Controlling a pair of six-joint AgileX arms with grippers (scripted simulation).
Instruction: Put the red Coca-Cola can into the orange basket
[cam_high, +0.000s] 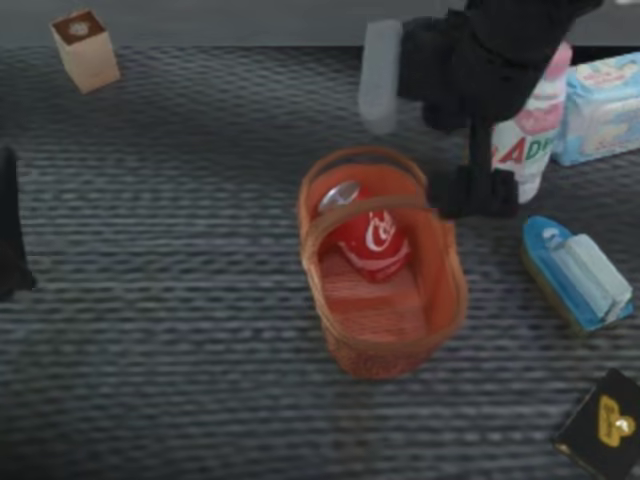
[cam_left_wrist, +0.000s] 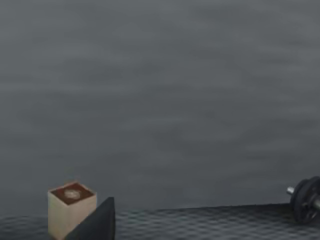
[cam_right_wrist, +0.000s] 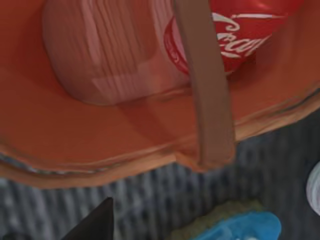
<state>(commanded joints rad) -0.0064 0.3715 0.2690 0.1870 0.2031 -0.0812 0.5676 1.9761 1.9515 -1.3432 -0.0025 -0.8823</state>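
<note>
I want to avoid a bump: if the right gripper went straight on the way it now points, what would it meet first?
Probably the orange basket: the right gripper hangs by its right rim and its wrist view looks onto that wall and handle, the red Coca-Cola can beyond. Depth is unclear.

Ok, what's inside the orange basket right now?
The red Coca-Cola can lies on its side inside the orange basket, partly crossed by the handle. The floor under the can is hidden.

Table is showing: one red can (cam_high: 372, 243) | one orange basket (cam_high: 440, 290) | one white bottle (cam_high: 530, 135) | one small wooden box (cam_high: 85, 48) | one dumbbell (cam_left_wrist: 307, 199)
</note>
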